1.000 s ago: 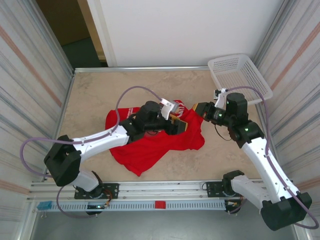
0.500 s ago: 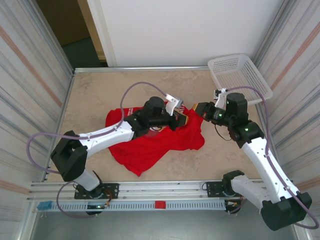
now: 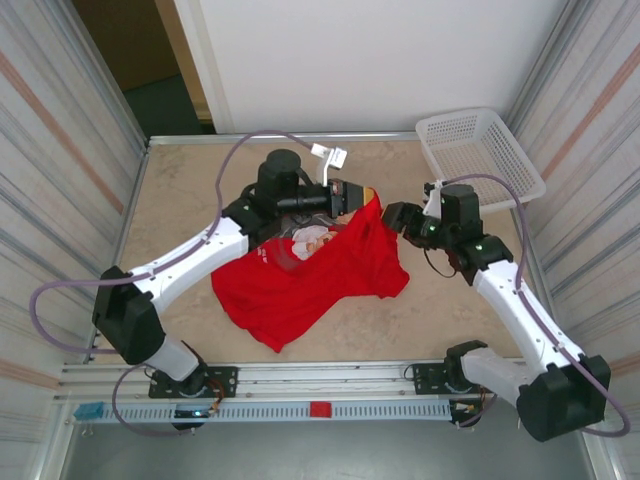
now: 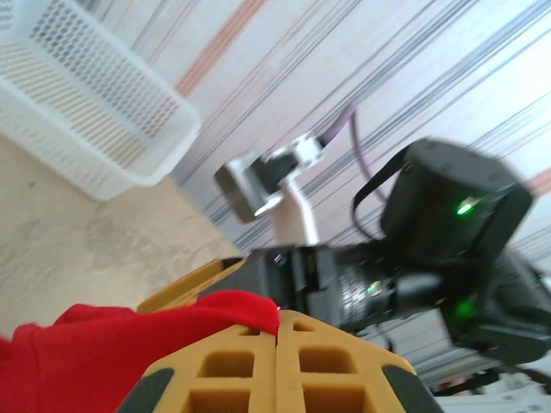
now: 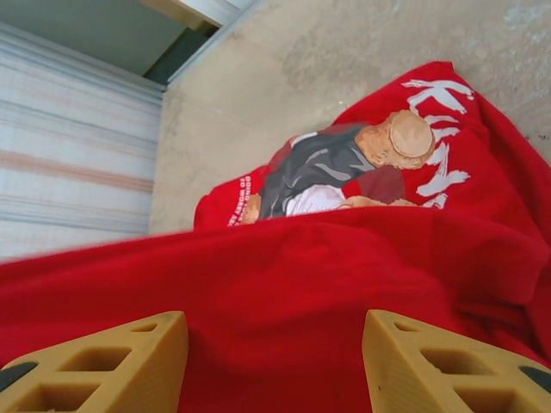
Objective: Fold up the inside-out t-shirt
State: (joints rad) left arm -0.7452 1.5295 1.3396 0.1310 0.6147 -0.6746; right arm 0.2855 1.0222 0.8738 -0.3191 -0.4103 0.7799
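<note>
The left gripper (image 3: 362, 198), jaws clamped together on an edge of the red inside-out t-shirt (image 3: 320, 275), holds that edge up off the tan table (image 3: 180, 190), the rest of the cloth draping below and behind it. Just beside it, the right gripper (image 3: 392, 217) has its fingers (image 5: 112, 361) apart, with red cloth and the teddy-bear print (image 5: 344, 163) spread before them. A white basket (image 3: 480, 150) sits just beyond it.

The white-shelled left arm (image 3: 190, 265) and right arm (image 3: 515, 308) have black joint housings, looping lilac cables (image 3: 32, 315), and ochre ribbed-plastic pincer fingers (image 5: 103, 361), with small green lights (image 4: 466, 206) on the right wrist.
</note>
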